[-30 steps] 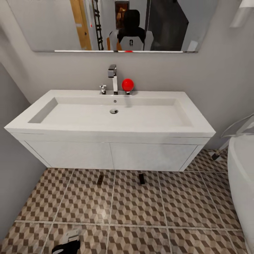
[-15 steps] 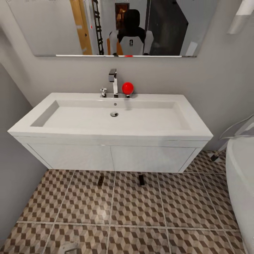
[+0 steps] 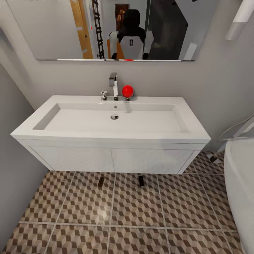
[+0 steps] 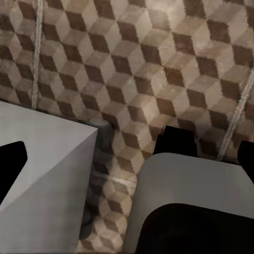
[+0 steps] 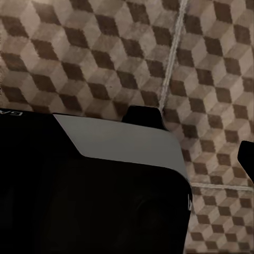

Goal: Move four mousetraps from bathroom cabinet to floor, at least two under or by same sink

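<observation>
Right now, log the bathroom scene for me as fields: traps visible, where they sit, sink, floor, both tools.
mousetraps visible: two, left mousetrap and right mousetrap
position: on the bathroom floor, at the front edge of the sink, partly under it
spacing: apart, on neighbouring tiles
sink contents: basin bare; faucet and red ball at its back rim
left tool: open, holding nothing, over tiles
right tool: open, holding nothing, over tiles

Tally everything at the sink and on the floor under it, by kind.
Mousetraps: 2, one, another
Sink: 1
Faucet: 1
Red ball: 1
Mirror: 1
Total: 6
</observation>
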Available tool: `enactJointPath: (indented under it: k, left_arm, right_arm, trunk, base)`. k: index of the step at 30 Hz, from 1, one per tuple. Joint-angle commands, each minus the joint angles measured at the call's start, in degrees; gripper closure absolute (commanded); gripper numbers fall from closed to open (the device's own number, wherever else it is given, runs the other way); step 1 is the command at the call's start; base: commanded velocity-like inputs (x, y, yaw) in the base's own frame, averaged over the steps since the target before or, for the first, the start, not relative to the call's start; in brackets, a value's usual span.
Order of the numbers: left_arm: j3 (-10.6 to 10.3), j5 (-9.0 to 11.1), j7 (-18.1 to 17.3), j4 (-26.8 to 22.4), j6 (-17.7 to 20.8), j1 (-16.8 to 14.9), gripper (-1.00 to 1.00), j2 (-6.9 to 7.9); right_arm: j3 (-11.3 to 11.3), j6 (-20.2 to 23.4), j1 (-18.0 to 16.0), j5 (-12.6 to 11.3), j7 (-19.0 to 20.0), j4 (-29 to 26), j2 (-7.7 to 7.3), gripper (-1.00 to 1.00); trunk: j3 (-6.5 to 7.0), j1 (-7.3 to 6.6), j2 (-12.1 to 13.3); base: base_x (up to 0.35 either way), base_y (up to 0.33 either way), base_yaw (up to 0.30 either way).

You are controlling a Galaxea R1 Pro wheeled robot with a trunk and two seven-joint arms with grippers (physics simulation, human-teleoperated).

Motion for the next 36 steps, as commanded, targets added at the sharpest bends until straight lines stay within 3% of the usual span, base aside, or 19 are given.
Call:
enactJointPath:
  k: [1, 36]
  left_arm:
    - [-0.49, 0.41, 0.37, -0.16, -0.01, 0.22, -1.0, 0.03]
    - [-0.4, 0.48, 0.41, -0.15, 0.3, 3.18, -1.0, -0.24]
  right_arm:
    - [0.1, -0.11, 0.17, 0.44, -0.35, 0.16, 0.02, -1.0]
    - [0.05, -0.11, 0.82, 0.4, -0.35, 0.13, -0.33, -1.0]
  trunk:
    - [0.15, -0.23, 0.4]
    - [6.43, -7.92, 14.43]
  base:
    - [0.0, 0.0, 0.0]
    - [0.0, 0.0, 0.0]
